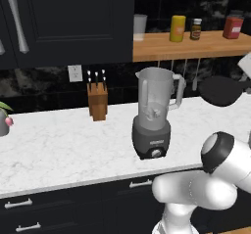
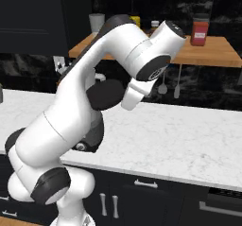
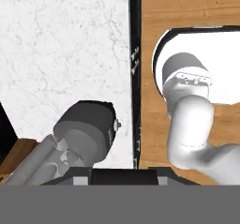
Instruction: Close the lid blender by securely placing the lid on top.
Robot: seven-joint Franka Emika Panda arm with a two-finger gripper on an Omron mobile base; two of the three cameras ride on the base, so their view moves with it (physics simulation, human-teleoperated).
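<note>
The blender is on the counter, right of the knife block, mouth open. The lid floats right of its handle, presumably gripped, though I can't tell. Coming in tilted could knock the jar.

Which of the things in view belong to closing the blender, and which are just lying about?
Job in hand:
- flat round black lid, aloft right of the blender
- tall clear grey-tinted blender on a dark grey base, mouth open

Lying about:
- wooden knife block
- yellow canister
- small dark jar
- red jar
- pale grey cup
</note>
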